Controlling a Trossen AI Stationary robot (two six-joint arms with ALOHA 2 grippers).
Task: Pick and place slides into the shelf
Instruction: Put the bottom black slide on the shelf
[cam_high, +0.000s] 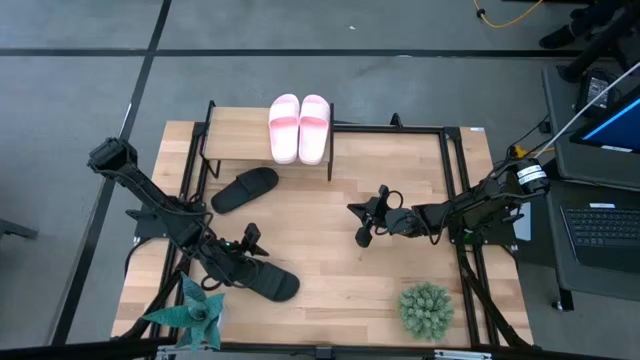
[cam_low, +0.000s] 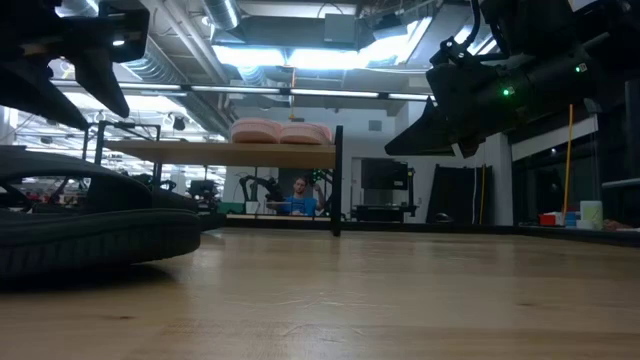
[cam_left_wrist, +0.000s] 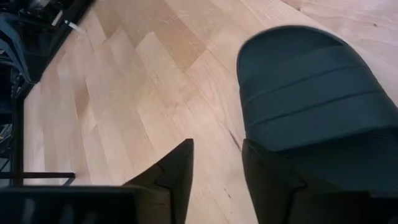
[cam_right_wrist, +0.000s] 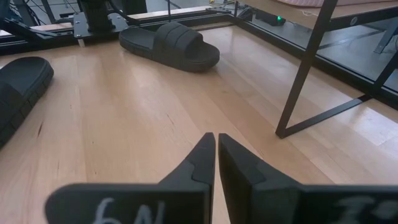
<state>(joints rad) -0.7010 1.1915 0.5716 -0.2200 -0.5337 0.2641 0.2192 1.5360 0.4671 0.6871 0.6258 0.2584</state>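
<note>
Grey floor with dark tape lines surrounds the wooden surface (cam_high: 330, 250) in the high view; the low view shows a large hall behind it with ceiling lights, ducts and a seated person (cam_low: 299, 197) far back. A desk with a laptop (cam_high: 605, 235) stands beside the surface on the right arm's side.

On the far edge of the surface stands the shelf (cam_high: 235, 135), a light plank on thin black legs. The pink pair of slides (cam_high: 299, 127) lies side by side on the plank, at its end nearer the surface's centre line.

One black slide (cam_high: 245, 189) lies on the surface just in front of the shelf, below its plank edge. The second black slide (cam_high: 268, 281) lies near the front edge, on the left arm's side.

Two potted plants occupy the front edge: a spiky blue-green one (cam_high: 190, 312) at the left corner and a round green one (cam_high: 427, 310) toward the right.

The left end effector (cam_high: 252, 244) sits at the second black slide; the left wrist view shows its fingers parted, both in the air above the slide, not closed on it.

The right end effector (cam_high: 363, 222) hovers over the middle of the surface, fingers nearly together, holding nothing.
</note>
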